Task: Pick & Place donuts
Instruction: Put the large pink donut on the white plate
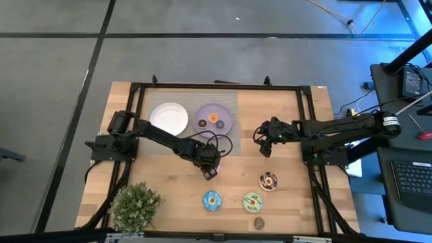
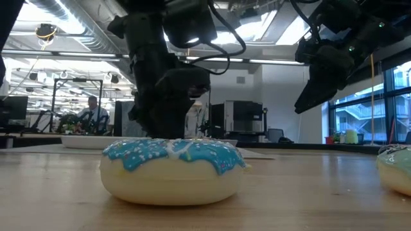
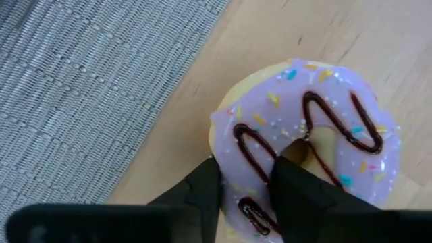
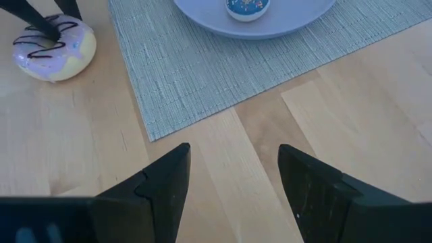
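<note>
A lilac-pink iced donut (image 3: 304,135) with a chocolate zigzag and sprinkles lies flat on the wooden table, just off the grey mat's corner; it also shows in the right wrist view (image 4: 57,47). My left gripper (image 3: 246,196) stands over it, pointing steeply down, shut on its ring; in the high view the gripper (image 1: 210,170) hides it. My right gripper (image 1: 264,145) hangs open above the table's right half, nothing between its fingers (image 4: 169,182). A blue donut (image 1: 212,200), a green donut (image 1: 253,201) and a chocolate donut (image 1: 268,181) rest on the near part of the table. My left gripper has the donut's ring (image 3: 246,169) between its two fingers: one finger (image 3: 297,192) stands in the hole, the other (image 3: 199,192) against the outer rim. The fingers come from above, pointing steeply down. The donut lies flat on the wood.
A white plate (image 1: 169,118) and a lilac plate (image 1: 200,113) holding small minis sit on the grey mat (image 1: 226,101) at the far middle. A brown mini (image 1: 258,222) lies by the near edge. A potted plant (image 1: 135,206) stands near left.
</note>
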